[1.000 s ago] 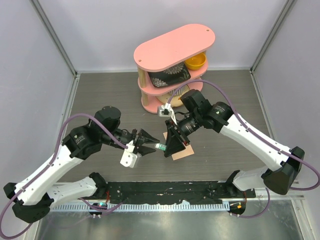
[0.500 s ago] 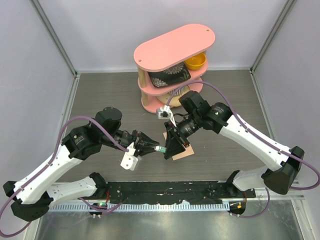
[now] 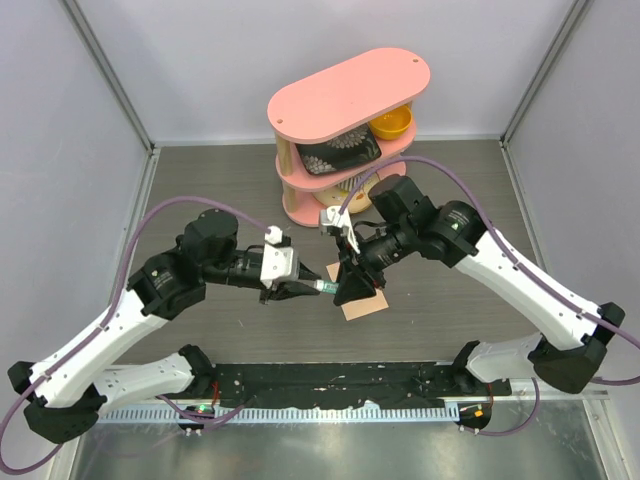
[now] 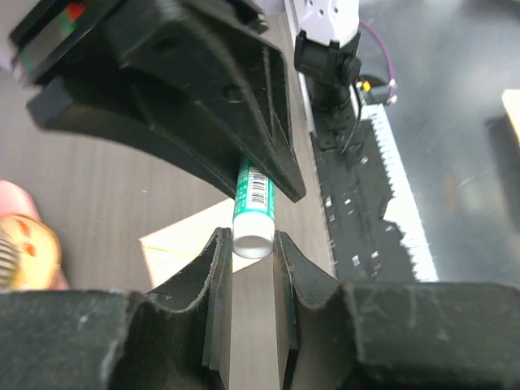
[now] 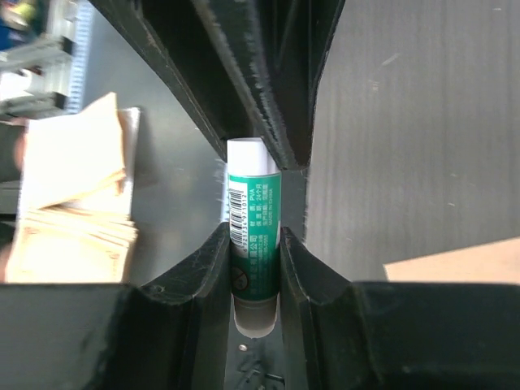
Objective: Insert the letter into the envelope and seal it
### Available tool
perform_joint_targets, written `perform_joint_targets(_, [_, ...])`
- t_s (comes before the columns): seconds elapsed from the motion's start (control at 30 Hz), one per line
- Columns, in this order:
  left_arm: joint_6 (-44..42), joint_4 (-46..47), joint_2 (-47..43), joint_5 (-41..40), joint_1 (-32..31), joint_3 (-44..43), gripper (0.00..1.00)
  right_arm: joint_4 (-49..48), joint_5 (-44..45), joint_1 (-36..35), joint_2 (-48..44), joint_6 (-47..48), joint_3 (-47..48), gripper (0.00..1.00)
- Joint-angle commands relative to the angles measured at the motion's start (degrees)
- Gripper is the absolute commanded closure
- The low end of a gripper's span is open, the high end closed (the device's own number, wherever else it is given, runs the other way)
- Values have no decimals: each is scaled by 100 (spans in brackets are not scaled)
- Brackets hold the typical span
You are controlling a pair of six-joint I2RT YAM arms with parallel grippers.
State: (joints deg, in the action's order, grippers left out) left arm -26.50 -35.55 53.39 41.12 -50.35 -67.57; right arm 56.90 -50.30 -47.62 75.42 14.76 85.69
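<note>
A green-and-white glue stick (image 3: pixel 322 288) hangs in the air between my two grippers. My left gripper (image 3: pixel 305 287) is shut on its white end (image 4: pixel 253 242). My right gripper (image 3: pixel 345 288) is shut on its green body (image 5: pixel 253 236). Both hold it above the peach-tan envelope (image 3: pixel 364 304), which lies flat on the table. A corner of the envelope shows in the left wrist view (image 4: pixel 183 244) and in the right wrist view (image 5: pixel 459 272). Separate cream-yellow paper is in view at the left of the right wrist view.
A pink two-tier shelf (image 3: pixel 345 95) stands at the back centre, holding a yellow bowl (image 3: pixel 391 123) and a dark patterned plate (image 3: pixel 338 155). A black toothed rail (image 3: pixel 330 385) runs along the near edge. Grey walls close both sides.
My left wrist has rolled over and moved in, and its jaws have closed on the glue stick's end. My right gripper has kept hold of the stick, shifting slightly.
</note>
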Motion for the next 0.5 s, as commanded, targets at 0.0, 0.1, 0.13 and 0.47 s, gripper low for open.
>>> perform_joint_targets(0.0, [2779, 1242, 14, 63, -89, 341, 100, -962, 1372, -239, -308, 720, 282, 99])
perform_joint_targets(0.1, [3869, 1585, 84, -166, -2, 446, 100, -1128, 2084, -555, -527, 1264, 229, 99])
perform_joint_targets(0.13, [4194, 1691, 110, -218, 138, 473, 100, -1199, 2251, -660, -580, 1379, 203, 99])
perform_joint_targets(0.47, [8687, 2957, 787, 335, 1290, 1035, 100, -2437, 5003, -2041, -1319, 2961, -930, 99])
